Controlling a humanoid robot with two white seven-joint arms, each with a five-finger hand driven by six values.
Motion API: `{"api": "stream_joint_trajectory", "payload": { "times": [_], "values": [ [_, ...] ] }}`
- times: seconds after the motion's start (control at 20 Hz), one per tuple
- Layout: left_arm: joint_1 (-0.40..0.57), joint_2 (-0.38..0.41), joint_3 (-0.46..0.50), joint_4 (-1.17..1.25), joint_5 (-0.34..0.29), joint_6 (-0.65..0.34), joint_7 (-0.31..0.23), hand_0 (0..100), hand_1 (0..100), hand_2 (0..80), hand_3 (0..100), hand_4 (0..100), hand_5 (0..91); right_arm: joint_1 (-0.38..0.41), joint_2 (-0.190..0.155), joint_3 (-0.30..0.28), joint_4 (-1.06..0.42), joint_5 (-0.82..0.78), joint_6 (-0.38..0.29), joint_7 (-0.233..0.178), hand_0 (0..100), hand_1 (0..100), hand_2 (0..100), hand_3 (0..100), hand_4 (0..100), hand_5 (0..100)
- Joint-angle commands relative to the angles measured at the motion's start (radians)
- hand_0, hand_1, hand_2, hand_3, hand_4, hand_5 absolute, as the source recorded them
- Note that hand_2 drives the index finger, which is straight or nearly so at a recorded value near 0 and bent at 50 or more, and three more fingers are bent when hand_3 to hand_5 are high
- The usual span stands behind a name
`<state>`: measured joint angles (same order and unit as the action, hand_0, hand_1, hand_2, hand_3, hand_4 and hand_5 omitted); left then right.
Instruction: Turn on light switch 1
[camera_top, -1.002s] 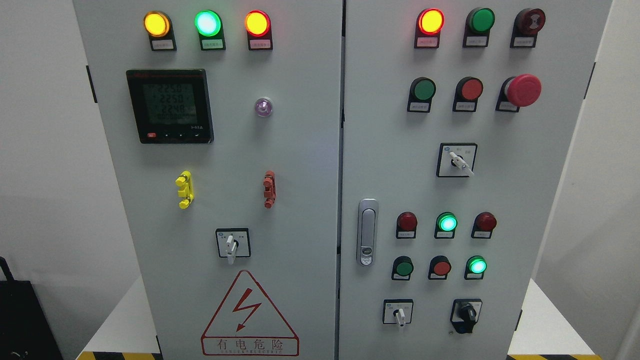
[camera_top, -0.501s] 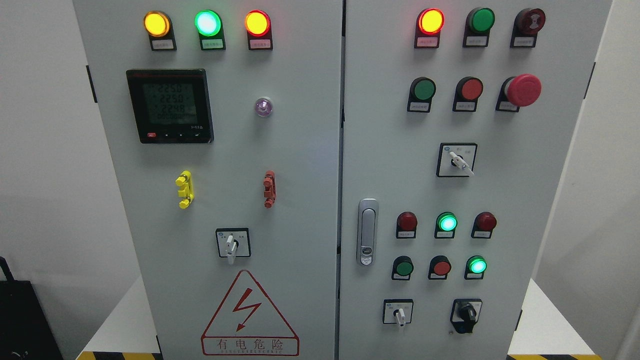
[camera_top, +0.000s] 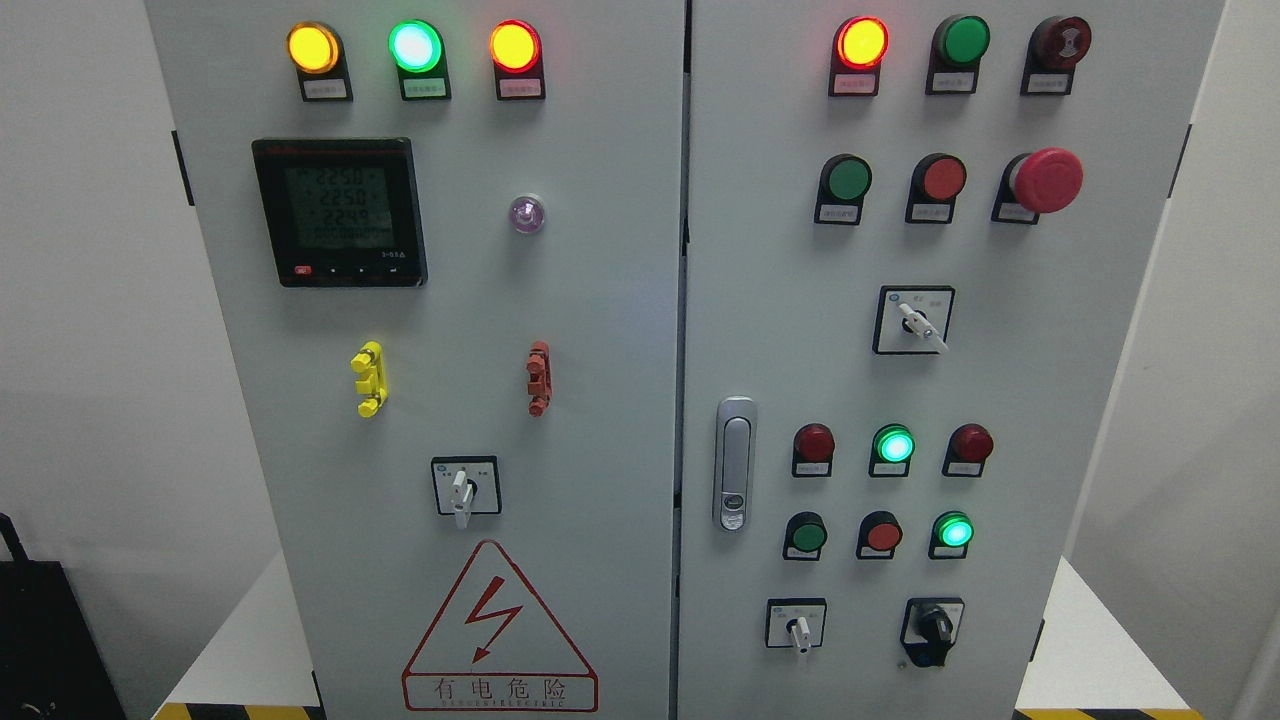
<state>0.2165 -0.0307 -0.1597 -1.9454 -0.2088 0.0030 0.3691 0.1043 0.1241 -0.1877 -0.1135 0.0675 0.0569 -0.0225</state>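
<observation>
A grey electrical cabinet (camera_top: 620, 330) with two doors fills the head view. Its right door carries, near the bottom, a white-handled selector switch (camera_top: 797, 627) and a black rotary switch (camera_top: 934, 625). Above these sit an unlit green push button (camera_top: 806, 535), a red push button (camera_top: 882, 533) and a lit green button (camera_top: 953, 530). One row higher are a dark red lamp (camera_top: 813, 442), a lit green lamp (camera_top: 893, 444) and another dark red lamp (camera_top: 970, 442). I cannot tell which control is light switch 1. Neither hand shows.
The left door has a digital meter (camera_top: 340, 212), yellow, green and red lit lamps at the top, a white selector (camera_top: 463, 488) and a red warning triangle (camera_top: 498, 625). A red emergency stop (camera_top: 1044, 180) and a door latch (camera_top: 735, 463) are on the right door. A black case (camera_top: 45, 640) stands lower left.
</observation>
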Motion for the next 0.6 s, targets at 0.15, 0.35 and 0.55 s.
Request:
{"api": "stream_joint_trajectory", "payload": {
  "times": [0.15, 0.35, 0.55],
  "values": [
    [-0.071, -0.043, -0.015, -0.012, 0.014, 0.023, 0.001, 20, 57, 48.2, 86, 94, 75.9, 0.0, 0.0, 0.001, 0.0, 0.0, 0.0, 0.001, 0, 0, 0, 0, 0, 0],
    [-0.123, -0.057, 0.005, -0.01, 0.049, 0.087, -0.01, 19, 57, 47.9, 86, 94, 75.8, 0.0, 0.0, -0.001, 0.0, 0.0, 0.0, 0.001, 0, 0, 0, 0, 0, 0],
    [-0.181, -0.067, 0.008, -0.014, 0.046, 0.143, -0.009, 19, 57, 47.8, 86, 94, 75.6, 0.0, 0.0, 0.001, 0.0, 0.0, 0.0, 0.001, 0, 0, 0, 0, 0, 0]
  ]
}}
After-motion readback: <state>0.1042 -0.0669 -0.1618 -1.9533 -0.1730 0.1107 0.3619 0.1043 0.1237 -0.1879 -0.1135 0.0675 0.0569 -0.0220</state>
